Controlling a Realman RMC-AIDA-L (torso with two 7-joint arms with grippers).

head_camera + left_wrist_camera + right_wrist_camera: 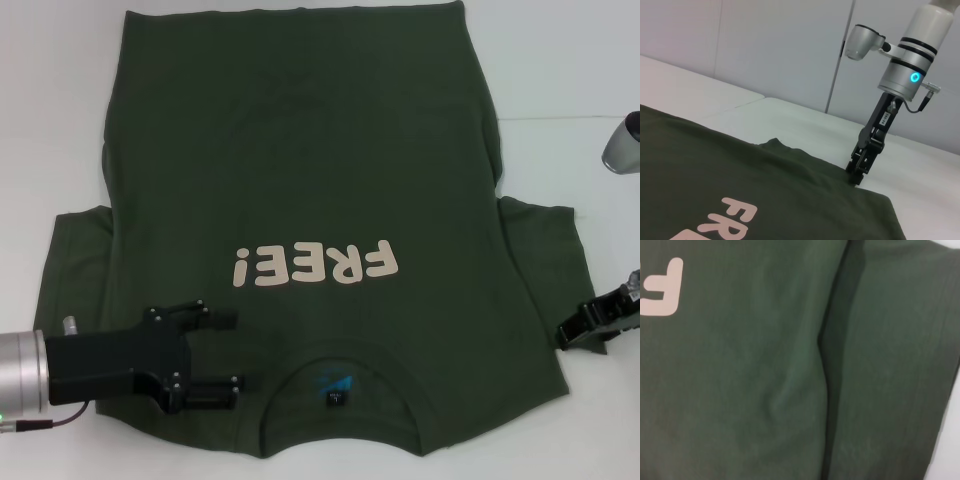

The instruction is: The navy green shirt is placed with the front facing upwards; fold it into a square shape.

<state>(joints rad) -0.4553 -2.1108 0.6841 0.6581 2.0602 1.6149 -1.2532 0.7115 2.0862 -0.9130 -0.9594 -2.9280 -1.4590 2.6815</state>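
Head view shows the navy green shirt spread flat on the white table, collar near the robot and hem far, with the left gripper spread wide over the near-left shoulder. At the right sleeve's edge sits the right gripper (whether it pinches the cloth I cannot tell). A clean fold likely needs both grips taken at matching points, lifting evenly so the cream FREE! lettering stays unwrinkled.
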